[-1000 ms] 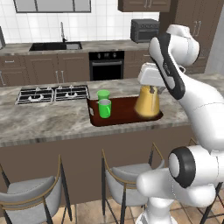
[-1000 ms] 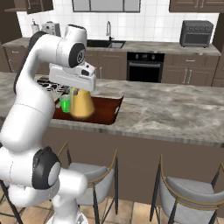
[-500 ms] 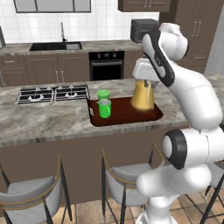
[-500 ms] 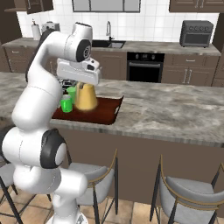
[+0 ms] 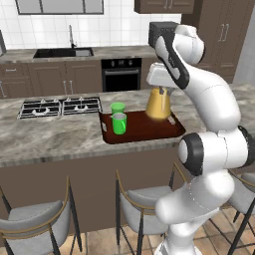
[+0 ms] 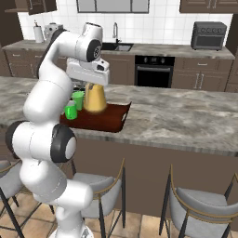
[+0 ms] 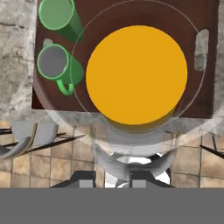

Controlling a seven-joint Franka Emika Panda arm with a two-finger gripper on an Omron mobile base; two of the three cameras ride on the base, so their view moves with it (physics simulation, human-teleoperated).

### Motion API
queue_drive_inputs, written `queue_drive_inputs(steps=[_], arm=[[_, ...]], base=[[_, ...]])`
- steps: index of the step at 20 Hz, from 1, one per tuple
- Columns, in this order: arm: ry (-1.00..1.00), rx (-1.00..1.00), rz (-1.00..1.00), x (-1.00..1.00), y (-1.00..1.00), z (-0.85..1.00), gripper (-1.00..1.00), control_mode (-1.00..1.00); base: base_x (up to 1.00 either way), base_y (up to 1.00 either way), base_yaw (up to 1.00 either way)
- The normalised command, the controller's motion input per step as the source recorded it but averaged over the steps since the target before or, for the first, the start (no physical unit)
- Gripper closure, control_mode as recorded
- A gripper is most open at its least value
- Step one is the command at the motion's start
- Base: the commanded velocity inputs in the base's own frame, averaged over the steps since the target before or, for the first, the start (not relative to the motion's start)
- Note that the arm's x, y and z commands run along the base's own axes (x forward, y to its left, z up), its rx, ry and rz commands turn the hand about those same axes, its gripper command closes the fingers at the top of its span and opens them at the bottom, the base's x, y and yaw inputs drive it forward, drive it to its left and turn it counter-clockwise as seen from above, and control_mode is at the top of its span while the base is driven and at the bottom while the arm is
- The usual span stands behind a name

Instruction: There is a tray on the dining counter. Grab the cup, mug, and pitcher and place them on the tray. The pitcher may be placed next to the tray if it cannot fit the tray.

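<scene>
Left base view: the white arm reached over the mottled grey-beige stone tabletop of the dining island.
Pitcher: the clear glass flask-shaped pitcher with amber-yellow body hung from the gripper, over the right half of the flat dark reddish-brown tray; whether its base touched the tray could not be told.
Gripper: clamped on the pitcher's handle, jaws near together.
Cup: the tapered plain green tumbler stood upright at the tray's back left.
Mug: the bright green straight-sided mug stood just before it, also on the tray.
Hand view: the pitcher's wide yellow body lay just beside the mug, apart from it.
Handling: glass, probably slippery and fragile, bottom-heavy with liquid; the handle looked the soundest hold, and it likely needed a level, gentle set-down.
</scene>
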Motion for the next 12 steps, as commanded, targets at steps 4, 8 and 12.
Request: queue_drive_inputs(steps=[4, 8, 12], arm=[[0.0, 0.0, 0.0, 0.56, 0.0, 0.0, 1.0, -1.0], [0.0, 0.0, 0.0, 0.44, 0.0, -0.04, 1.0, -1.0], [0.0, 0.0, 0.0, 0.42, 0.0, -0.12, 1.0, -1.0]], base=[[0.0, 0.0, 0.0], [0.0, 0.0, 0.0], [0.0, 0.0, 0.0]])
